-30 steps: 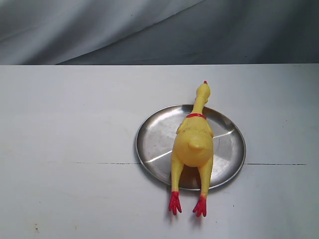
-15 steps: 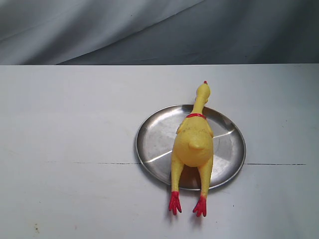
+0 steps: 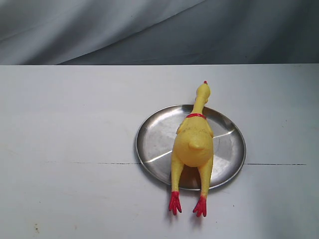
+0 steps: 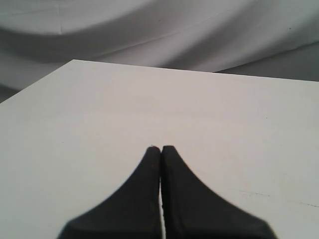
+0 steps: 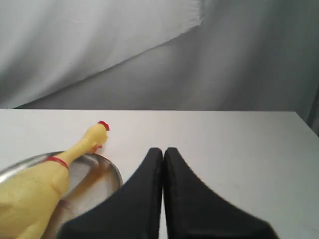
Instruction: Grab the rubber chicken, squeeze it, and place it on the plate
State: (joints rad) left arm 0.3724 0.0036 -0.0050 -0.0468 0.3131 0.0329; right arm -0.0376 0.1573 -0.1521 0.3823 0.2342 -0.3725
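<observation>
The yellow rubber chicken (image 3: pixel 193 147) lies along the middle of the round steel plate (image 3: pixel 154 144). Its head and red comb reach past the far rim, and its red feet hang over the near rim onto the table. In the right wrist view the rubber chicken (image 5: pixel 35 186) and the plate (image 5: pixel 102 172) show to one side of my right gripper (image 5: pixel 163 150), which is shut with nothing in it and apart from both. My left gripper (image 4: pixel 160 148) is shut and empty over bare table. Neither gripper shows in the exterior view.
The white table (image 3: pixel 75 149) carries a thin dark seam line (image 3: pixel 117 163) running across it at the plate's height. Grey cloth (image 3: pixel 149 30) hangs behind the table's far edge.
</observation>
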